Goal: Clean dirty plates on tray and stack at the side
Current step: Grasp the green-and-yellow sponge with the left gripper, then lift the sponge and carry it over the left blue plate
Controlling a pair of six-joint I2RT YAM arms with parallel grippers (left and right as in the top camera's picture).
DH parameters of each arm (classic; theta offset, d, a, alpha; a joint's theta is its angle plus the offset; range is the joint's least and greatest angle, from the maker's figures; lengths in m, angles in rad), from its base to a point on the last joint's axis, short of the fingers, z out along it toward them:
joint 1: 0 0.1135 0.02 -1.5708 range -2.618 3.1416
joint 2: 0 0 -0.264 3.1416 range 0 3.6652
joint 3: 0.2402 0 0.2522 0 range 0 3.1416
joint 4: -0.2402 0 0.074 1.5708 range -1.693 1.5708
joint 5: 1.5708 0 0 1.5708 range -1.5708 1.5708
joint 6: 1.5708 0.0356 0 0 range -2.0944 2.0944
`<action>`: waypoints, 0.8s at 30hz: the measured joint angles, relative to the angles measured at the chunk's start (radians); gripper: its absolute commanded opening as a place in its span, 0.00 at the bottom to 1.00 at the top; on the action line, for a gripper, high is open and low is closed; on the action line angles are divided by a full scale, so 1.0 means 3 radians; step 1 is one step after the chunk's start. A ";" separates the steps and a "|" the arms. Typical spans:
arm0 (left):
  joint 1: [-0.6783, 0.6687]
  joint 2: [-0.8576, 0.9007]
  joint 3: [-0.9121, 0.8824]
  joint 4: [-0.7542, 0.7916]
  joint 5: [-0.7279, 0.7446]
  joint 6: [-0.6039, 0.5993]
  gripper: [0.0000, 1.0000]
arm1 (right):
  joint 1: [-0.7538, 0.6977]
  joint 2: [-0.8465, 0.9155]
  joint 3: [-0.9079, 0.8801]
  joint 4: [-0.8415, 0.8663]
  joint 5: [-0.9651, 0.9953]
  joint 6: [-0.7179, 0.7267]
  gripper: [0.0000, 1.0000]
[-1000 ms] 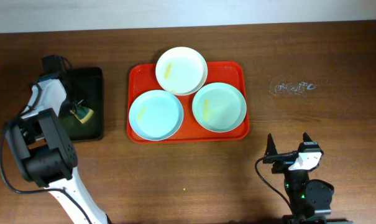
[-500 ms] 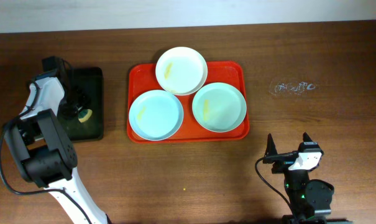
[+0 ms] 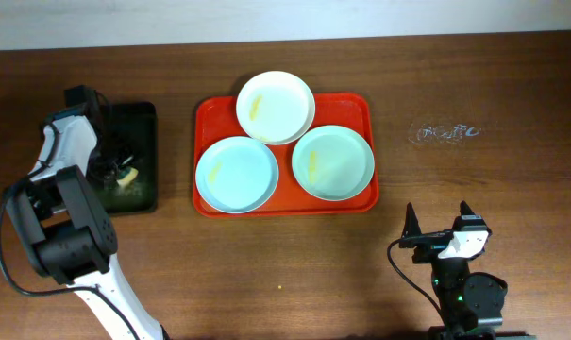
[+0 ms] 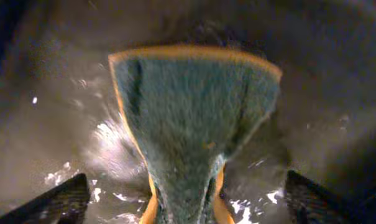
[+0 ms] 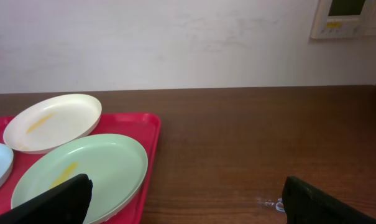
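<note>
Sponge (image 4: 194, 118) sits between the left gripper's (image 4: 186, 186) spread fingers, left of the tray (image 3: 356, 106); right gripper's (image 5: 188, 183) fingers also apart.

- The sponge (image 3: 125, 177) is shifting slightly toward the near end of the black tray (image 3: 142, 123) and is showing more of its yellow side than a second ago.
- The left hand (image 4: 186, 198) is moving slightly with it.
</note>
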 measured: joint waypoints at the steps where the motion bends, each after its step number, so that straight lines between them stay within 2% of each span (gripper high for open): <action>1: 0.0000 0.0000 0.0074 0.0006 -0.0048 0.0028 0.91 | 0.0000 0.0000 0.0000 0.0000 -0.0001 0.0000 0.99; 7: 0.0000 0.0000 0.0156 0.0014 -0.0095 0.0076 0.91 | 0.0000 0.0000 0.0000 0.0000 0.0000 0.0003 0.99; 8: 0.0000 0.0000 0.0155 0.0036 -0.0095 0.0076 0.80 | -0.0001 0.0000 0.0000 0.0000 0.0000 0.0000 0.99; 10: 0.0000 -0.0006 0.0056 0.0189 -0.0104 0.0095 0.63 | 0.0000 0.0000 0.0000 0.0000 0.0000 0.0004 0.99; 11: 0.0000 -0.0006 -0.0010 0.0207 -0.0107 0.0089 0.58 | -0.0001 0.0000 0.0000 -0.0001 0.0000 -0.0001 0.99; 12: 0.0000 -0.0006 -0.0075 0.0205 -0.0111 0.0112 0.22 | 0.0000 0.0000 0.0000 0.0000 0.0000 0.0001 0.99; 15: 0.0000 -0.0006 -0.0076 0.0235 -0.0118 0.0121 0.00 | 0.0000 0.0000 0.0000 -0.0001 0.0000 0.0003 0.99; 21: 0.0000 -0.0089 -0.0064 0.0237 -0.0181 0.0167 0.00 | 0.0000 0.0000 0.0000 -0.0001 0.0000 0.0001 0.99; 24: 0.0000 -0.0823 0.0019 0.0266 -0.0175 0.0189 0.00 | 0.0000 0.0000 0.0000 0.0000 0.0000 0.0001 0.99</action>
